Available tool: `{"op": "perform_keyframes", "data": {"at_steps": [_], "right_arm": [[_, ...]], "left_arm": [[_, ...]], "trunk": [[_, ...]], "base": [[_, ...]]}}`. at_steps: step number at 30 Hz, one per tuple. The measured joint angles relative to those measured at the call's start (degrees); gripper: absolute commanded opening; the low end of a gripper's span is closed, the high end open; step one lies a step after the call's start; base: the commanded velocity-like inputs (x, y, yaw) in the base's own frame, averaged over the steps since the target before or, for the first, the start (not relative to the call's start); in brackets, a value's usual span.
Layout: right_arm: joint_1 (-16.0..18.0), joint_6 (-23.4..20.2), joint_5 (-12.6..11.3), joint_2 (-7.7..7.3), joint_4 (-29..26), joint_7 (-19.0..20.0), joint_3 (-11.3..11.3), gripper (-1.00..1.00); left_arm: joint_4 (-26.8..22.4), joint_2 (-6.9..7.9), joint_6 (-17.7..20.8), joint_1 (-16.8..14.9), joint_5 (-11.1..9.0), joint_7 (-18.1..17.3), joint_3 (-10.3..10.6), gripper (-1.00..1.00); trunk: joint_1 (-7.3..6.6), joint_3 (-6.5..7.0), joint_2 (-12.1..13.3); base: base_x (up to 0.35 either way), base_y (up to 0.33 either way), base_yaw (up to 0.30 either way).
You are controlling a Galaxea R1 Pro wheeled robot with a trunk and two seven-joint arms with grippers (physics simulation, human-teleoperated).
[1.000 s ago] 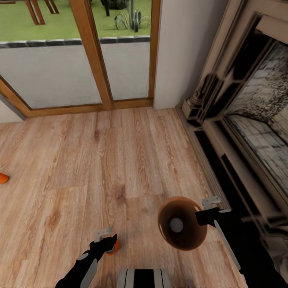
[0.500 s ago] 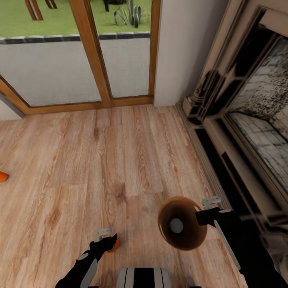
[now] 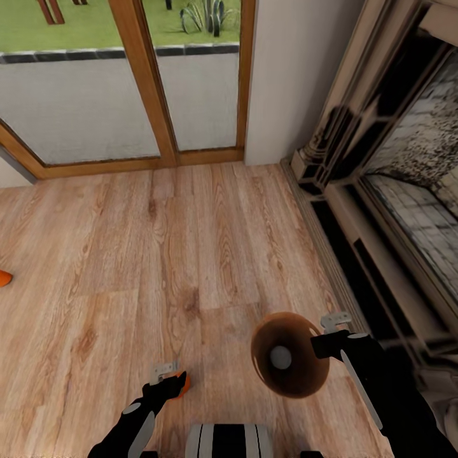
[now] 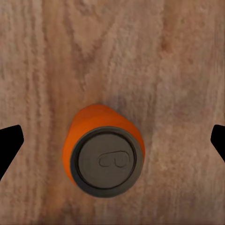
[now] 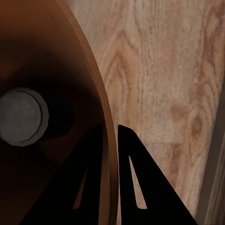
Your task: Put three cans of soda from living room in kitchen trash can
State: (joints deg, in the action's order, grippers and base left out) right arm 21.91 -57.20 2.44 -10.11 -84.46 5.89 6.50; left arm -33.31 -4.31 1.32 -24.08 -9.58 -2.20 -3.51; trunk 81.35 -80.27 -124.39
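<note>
At the far left edge of the wood floor point(image 3: 210, 242) lies an orange can point(image 3: 4, 277). The left gripper point(image 4: 112, 140), fingers wide, hovers over another orange can point(image 4: 104, 157). The right gripper point(image 5: 110, 136) pinches the bin point(image 3: 284, 353) rim; a can point(image 5: 21, 116) stands inside.

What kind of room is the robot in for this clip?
Most likely a living room: an ornate fireplace along one wall, light wood floor, and tall wood-framed glass doors giving onto a lawn outside.
</note>
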Motion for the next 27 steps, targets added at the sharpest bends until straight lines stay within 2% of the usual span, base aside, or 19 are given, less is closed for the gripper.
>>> {"op": "perform_keyframes", "data": {"at_steps": [14,27], "right_arm": [[0.0,0.0,0.0,0.0,0.0,0.0,0.0,-1.0],[0.0,0.0,0.0,0.0,0.0,0.0,0.0,-1.0]], "left_arm": [[0.0,0.0,0.0,0.0,0.0,-0.1,0.0,1.0],[0.0,0.0,0.0,0.0,0.0,-0.1,0.0,1.0]], "trunk": [[0.0,-1.26,0.0],[0.0,-1.5,0.0]], "base": [[0.0,0.0,0.0],[0.0,0.0,0.0]]}}
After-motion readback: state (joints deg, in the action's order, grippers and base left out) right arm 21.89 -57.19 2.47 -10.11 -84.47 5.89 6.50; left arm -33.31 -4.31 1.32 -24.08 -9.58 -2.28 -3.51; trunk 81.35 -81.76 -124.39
